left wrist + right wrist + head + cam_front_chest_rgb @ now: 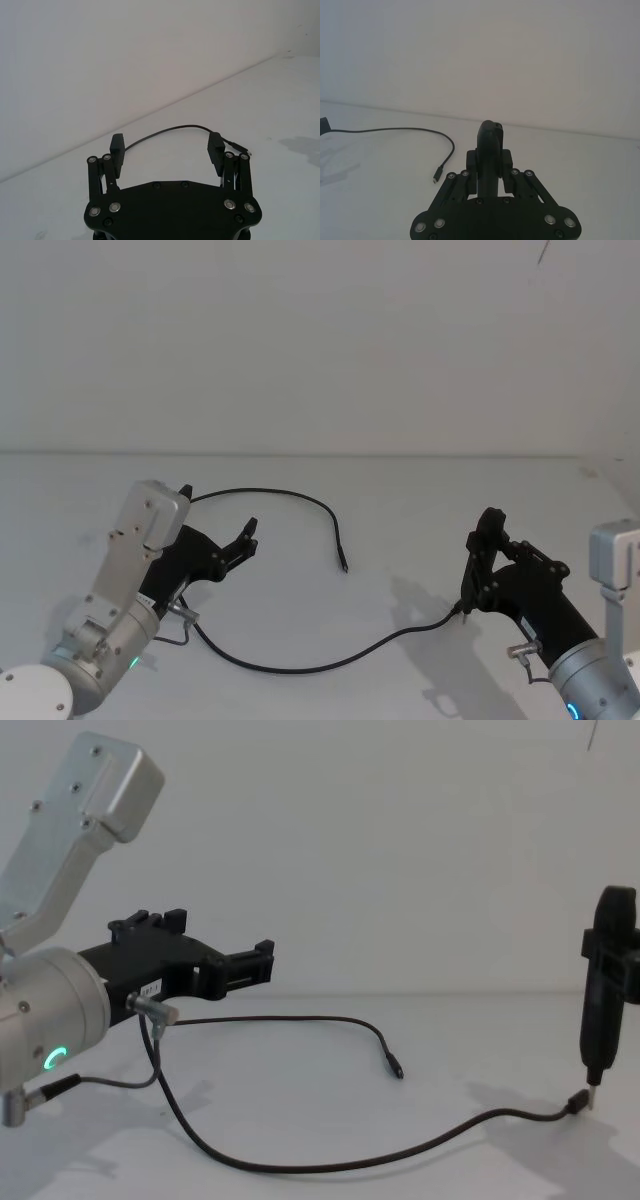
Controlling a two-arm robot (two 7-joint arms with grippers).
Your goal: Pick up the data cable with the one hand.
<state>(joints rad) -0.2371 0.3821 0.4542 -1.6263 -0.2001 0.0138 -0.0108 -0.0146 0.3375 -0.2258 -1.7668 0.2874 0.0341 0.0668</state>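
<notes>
Data cable [300,671] slack on the table [420,510], left pincer [218,510] spread above it, right pincer [489,162] tight around black stick tool [600,1020].

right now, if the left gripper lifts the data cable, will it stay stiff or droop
Probably droops: the data cable is very thin and lies in loose curves. Likely light, so its ends may trail. The open left gripper hovers beside it; the right gripper, holding the stick tool, by one plug.

wall [320,340]: plain white | tabletop [400,500] — white, matte, meets wall at straight edge | light — soft, faint shadows
</notes>
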